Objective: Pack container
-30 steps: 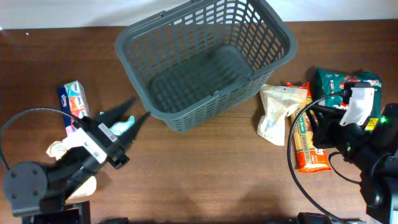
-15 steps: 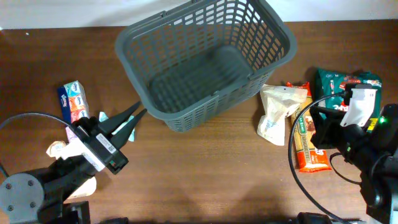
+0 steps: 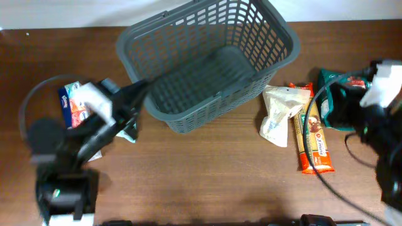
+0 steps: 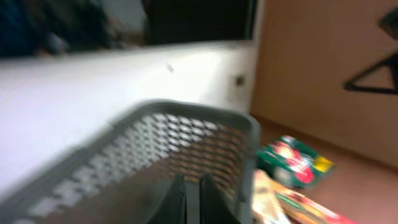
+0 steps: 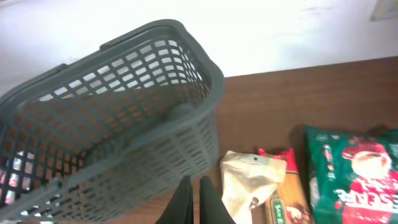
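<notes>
Left of container (image 3: 207,63), overhead shows tissue packet (image 3: 74,100).

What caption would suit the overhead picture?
Empty grey basket on a brown table, snack packets waiting beside it.

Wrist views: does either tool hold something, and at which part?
Nothing is held: the left tool and the right tool both show closed fingers with nothing between them.
</notes>
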You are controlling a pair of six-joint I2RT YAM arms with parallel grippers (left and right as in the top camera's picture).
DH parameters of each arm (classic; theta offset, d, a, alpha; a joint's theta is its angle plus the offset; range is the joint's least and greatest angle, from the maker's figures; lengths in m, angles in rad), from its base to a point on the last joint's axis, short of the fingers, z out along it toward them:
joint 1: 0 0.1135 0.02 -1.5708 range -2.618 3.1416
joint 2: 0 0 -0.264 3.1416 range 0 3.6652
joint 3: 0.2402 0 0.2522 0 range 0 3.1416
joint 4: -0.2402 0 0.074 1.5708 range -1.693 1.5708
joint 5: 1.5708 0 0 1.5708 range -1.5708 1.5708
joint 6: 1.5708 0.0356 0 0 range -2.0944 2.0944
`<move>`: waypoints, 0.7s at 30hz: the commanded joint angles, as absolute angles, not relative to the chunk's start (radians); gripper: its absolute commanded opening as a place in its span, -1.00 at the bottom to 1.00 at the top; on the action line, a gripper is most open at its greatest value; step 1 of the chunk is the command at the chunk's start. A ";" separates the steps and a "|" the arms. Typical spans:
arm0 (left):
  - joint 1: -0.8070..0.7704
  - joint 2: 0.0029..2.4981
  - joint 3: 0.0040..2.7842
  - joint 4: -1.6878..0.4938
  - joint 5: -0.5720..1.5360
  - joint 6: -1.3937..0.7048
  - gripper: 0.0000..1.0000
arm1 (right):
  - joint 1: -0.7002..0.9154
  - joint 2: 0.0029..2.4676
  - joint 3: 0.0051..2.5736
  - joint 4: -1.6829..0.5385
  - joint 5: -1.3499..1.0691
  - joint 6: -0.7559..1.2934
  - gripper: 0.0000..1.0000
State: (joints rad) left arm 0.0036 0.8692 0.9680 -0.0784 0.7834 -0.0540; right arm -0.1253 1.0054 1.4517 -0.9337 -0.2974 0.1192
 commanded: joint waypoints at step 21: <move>-0.841 0.929 0.985 -0.748 -0.126 -0.146 -0.96 | -0.118 1.356 1.759 -0.994 -0.389 0.059 -0.93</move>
State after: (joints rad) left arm -0.7517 0.9409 0.9722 -0.7052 0.2543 -0.1284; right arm -0.1253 1.3510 1.7145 -0.9966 -0.3729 0.0967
